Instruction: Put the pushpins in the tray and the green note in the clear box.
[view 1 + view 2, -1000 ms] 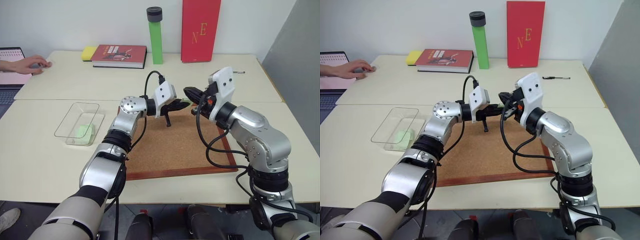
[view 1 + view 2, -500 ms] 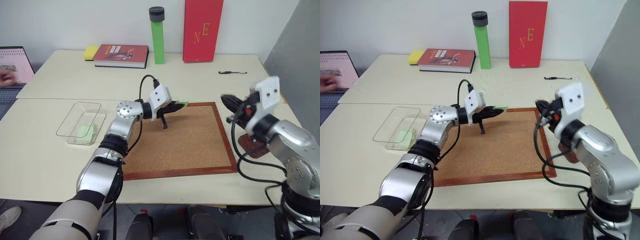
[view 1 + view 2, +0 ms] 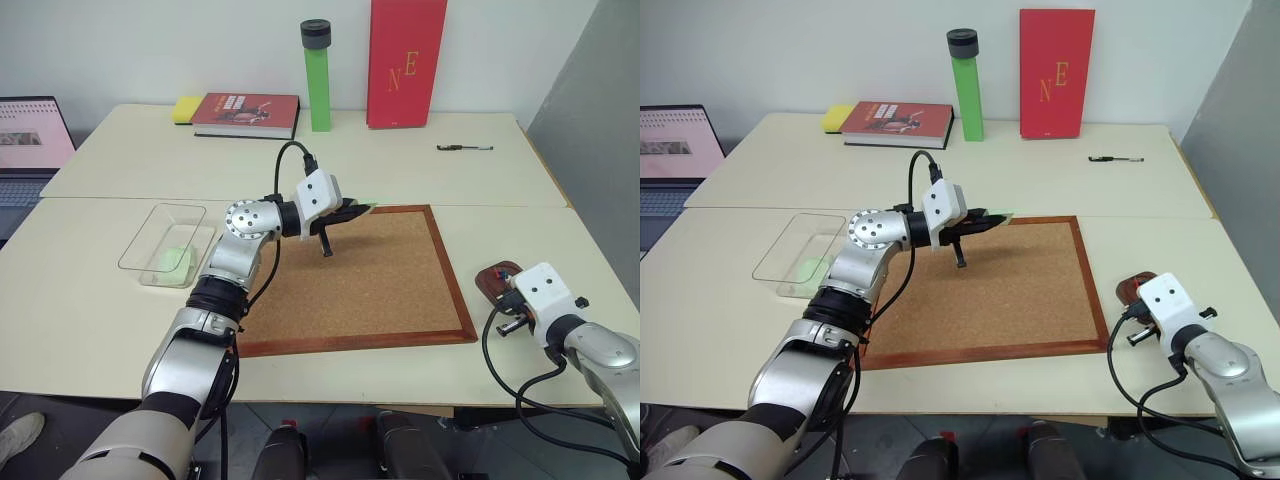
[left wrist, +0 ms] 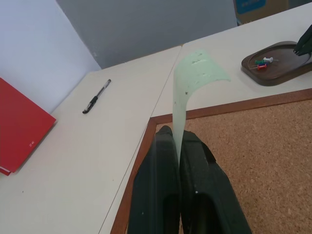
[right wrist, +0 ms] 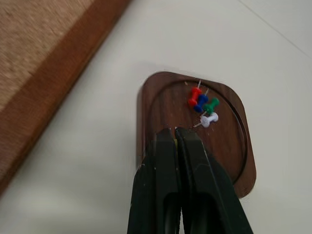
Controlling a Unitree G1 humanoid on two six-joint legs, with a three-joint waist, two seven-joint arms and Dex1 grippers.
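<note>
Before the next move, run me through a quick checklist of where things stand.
1. Left pincer shut on the green note: ok.
2. Clear box open on top, nothing over it: ok.
3. Pushpins, four, lying in the tray: ok.
4. Right pincer over the tray, shut; pin held: cannot tell.
5. Corkboard free of pins: ok.

My left gripper (image 4: 178, 146) pinches the green note (image 4: 195, 80), thin matt paper. The tray (image 5: 229, 146) looks like smooth dark wood; corkboard (image 3: 370, 280) rough, wood-framed; counter (image 3: 420, 170) matt.
</note>
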